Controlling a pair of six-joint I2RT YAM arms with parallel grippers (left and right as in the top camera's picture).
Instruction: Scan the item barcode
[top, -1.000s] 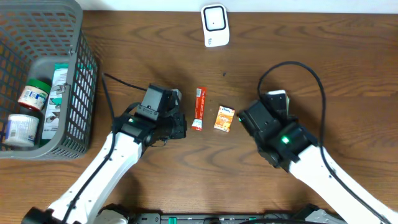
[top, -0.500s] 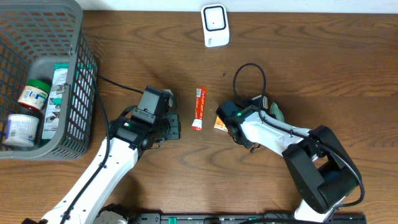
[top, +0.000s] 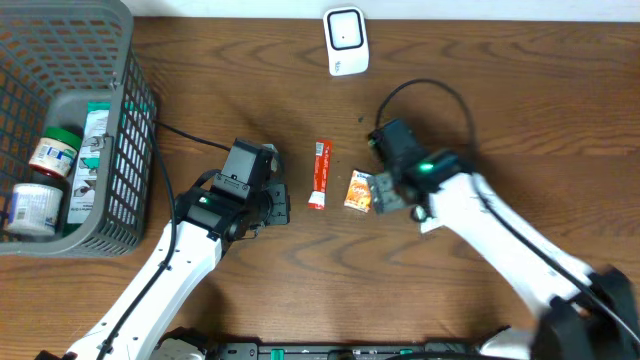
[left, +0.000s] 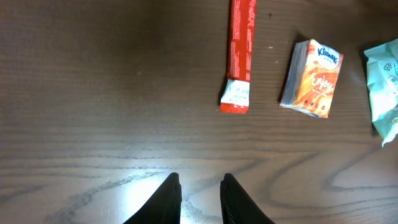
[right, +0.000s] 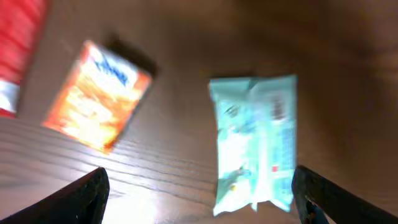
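A pale green wipes pack (right: 255, 140) lies flat on the wood, below my right gripper (right: 200, 169). The jaws stand wide open above it and do not touch it. An orange Kleenex tissue pack (top: 360, 190) lies just left of that gripper (top: 385, 192). Left of it is a red stick sachet (top: 320, 172). The white scanner (top: 345, 40) stands at the table's far edge. My left gripper (top: 278, 203) hovers low over bare wood, left of the sachet (left: 241, 50) and well short of the tissue pack (left: 313, 78). Its fingers (left: 200, 177) are narrowly parted with nothing between them.
A grey mesh basket (top: 135, 150) at the far left holds two jars (top: 52, 150) and a box (top: 90, 160). Black cables loop over the table behind both arms.
My right gripper has opened wide and its arm has swung down and left, over the pale green pack beside the tissue pack. My left gripper's jaws have parted slightly; that arm has shifted slightly left.
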